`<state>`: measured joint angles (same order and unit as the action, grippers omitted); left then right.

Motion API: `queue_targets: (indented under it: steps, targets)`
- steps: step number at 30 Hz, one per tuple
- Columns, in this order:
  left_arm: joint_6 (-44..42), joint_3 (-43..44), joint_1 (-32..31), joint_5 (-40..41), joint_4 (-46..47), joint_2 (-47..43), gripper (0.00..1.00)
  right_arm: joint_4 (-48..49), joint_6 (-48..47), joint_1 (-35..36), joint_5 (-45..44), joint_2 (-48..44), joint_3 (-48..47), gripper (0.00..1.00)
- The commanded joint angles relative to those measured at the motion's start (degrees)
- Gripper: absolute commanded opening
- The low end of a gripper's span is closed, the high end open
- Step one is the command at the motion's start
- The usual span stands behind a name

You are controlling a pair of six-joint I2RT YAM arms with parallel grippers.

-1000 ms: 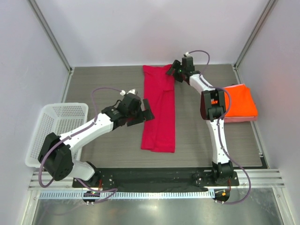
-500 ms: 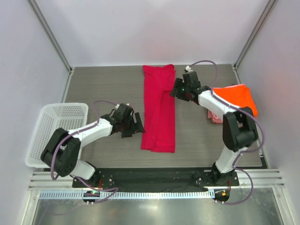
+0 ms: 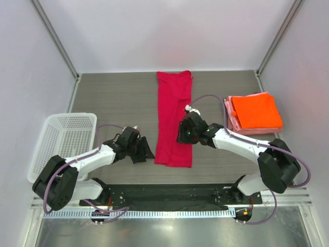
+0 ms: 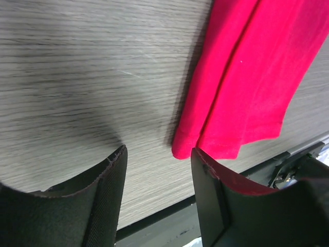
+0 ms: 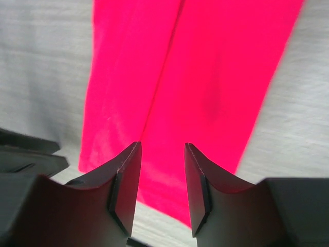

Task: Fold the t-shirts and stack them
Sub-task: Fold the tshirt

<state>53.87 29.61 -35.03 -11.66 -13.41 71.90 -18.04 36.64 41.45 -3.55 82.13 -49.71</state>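
My left gripper (image 3: pixel 143 151): parted, empty, just left of the near corner of the crimson t-shirt (image 3: pixel 174 121), probably to pinch it.
My right gripper (image 3: pixel 184 133): parted, empty, over that shirt's right edge.

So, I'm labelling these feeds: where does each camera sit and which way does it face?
Top external: above, behind the bases, looking down at the table; both arms show.
Left wrist: on the left arm, facing the crimson t-shirt's near corner; fingers show.
Right wrist: on the right arm, facing the t-shirt's near end; fingers show.
Shared: that t-shirt.
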Motion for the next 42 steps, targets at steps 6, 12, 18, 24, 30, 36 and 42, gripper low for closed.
queue_targets:
  steps: [6,12,18,24,30,36,42]
  targets:
    - [3.3,-0.9,-2.4,-3.3,7.3,1.9,0.5,-0.9,5.5,11.7,-5.0,2.0,-4.5,0.43]
    - [4.1,-1.7,-2.7,-4.6,11.3,5.0,0.42,-1.6,6.6,14.1,-6.6,3.5,-5.8,0.44]
    - [5.3,-1.9,-3.2,-5.7,15.3,7.6,0.21,-1.6,7.0,15.1,-5.4,3.8,-5.9,0.44]
    - [6.0,-3.1,-3.6,-4.9,16.0,6.3,0.0,-2.9,7.2,17.6,-5.5,5.8,-7.7,0.47]
    - [6.5,-3.7,-4.3,-4.8,16.5,5.4,0.0,-3.7,8.0,20.1,-6.4,9.9,-10.8,0.47]
    - [8.0,-5.3,-4.9,-6.1,20.9,6.3,0.0,-1.3,10.5,21.4,-7.5,11.9,-10.5,0.4]
    - [8.8,-6.0,-6.2,-5.2,22.5,6.2,0.0,1.6,14.9,21.4,-8.8,13.2,-9.7,0.1]
